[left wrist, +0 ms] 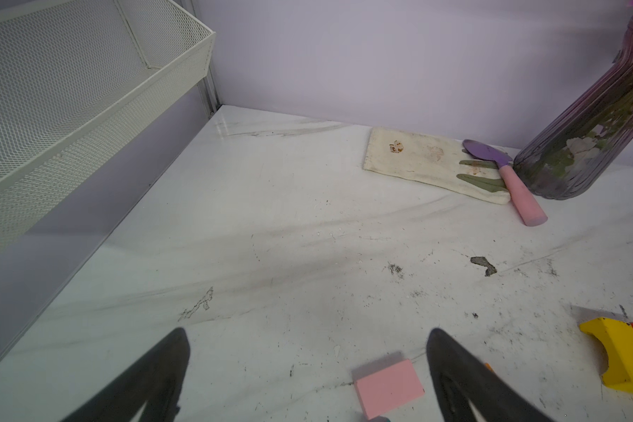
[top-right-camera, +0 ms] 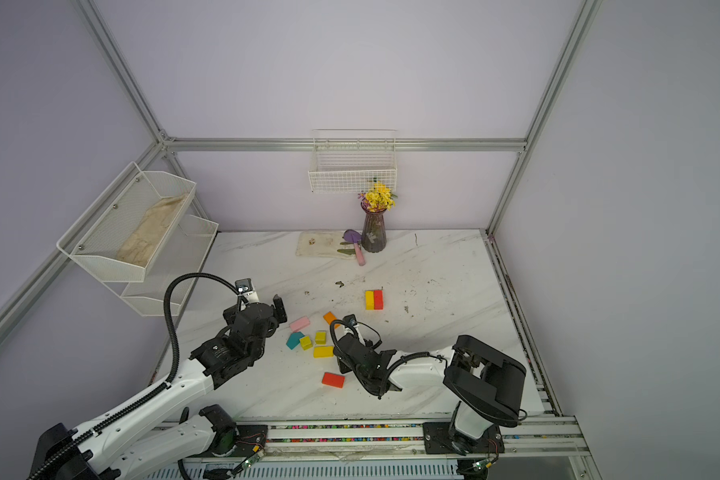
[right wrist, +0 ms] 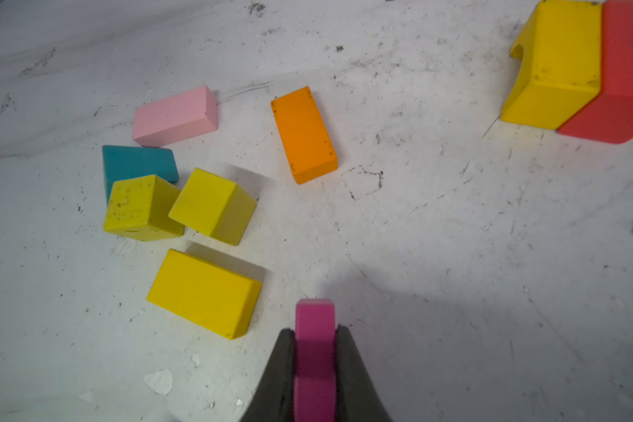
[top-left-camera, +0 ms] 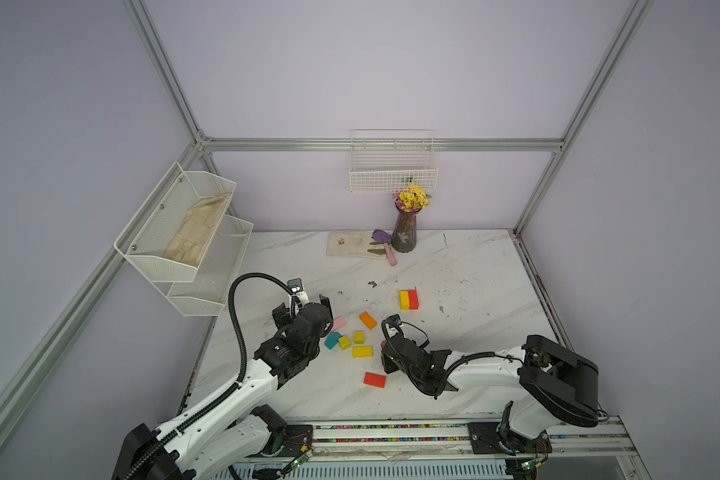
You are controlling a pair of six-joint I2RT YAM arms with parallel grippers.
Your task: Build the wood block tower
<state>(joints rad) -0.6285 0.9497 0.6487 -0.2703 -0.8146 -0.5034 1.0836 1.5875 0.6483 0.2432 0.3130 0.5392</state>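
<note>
Over the marbled table, the right gripper is closed on a magenta block lying lengthwise in its grip, and the yellow and red pair, judged the base to build on, is seen farther back, slightly rightward, nearer this arm than the wide-open left gripper.

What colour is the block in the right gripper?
It's a magenta block, clearest in the right wrist view.
</note>
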